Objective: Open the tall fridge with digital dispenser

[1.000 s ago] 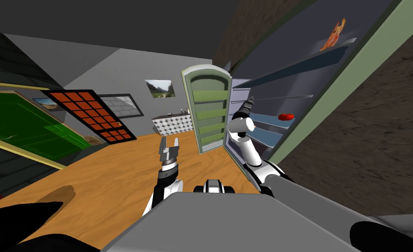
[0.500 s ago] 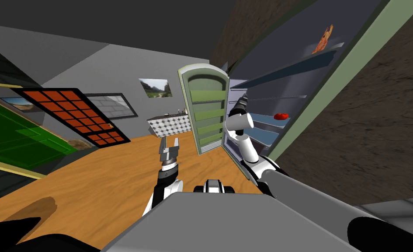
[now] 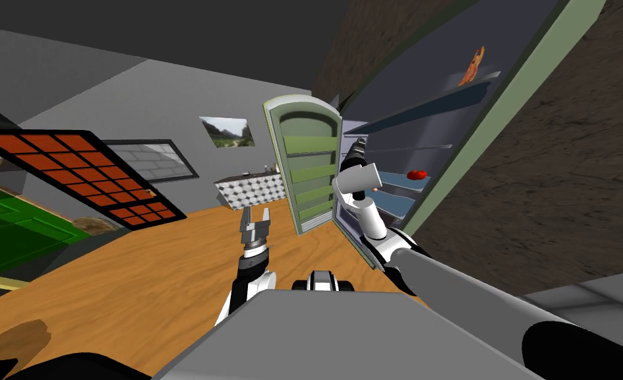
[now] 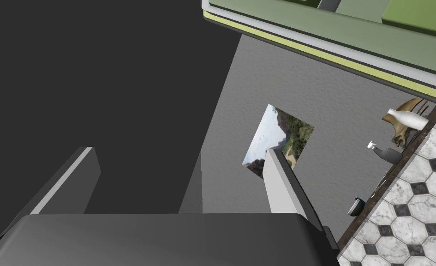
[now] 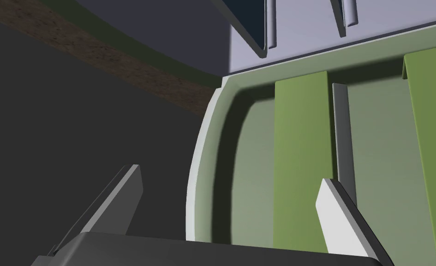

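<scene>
Both sets of fingers are standing apart: right gripper (image 5: 230, 178) is pointing at the green inner side of the fridge door (image 3: 306, 165), left gripper (image 3: 255, 214) is hanging over the wooden floor (image 3: 138, 284). That fridge (image 3: 422, 125) is standing far right, its door swung wide open to the left.

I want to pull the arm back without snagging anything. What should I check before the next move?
1. Fridge door stands wide open, green inner racks showing: ok.
2. Right gripper open, nothing between its fingers: ok.
3. Right gripper free of the door: cannot tell.
4. Left gripper open, above the wooden floor, apart from the door: ok.
5. Red item on a fridge shelf, apart from the right arm: ok.
</scene>
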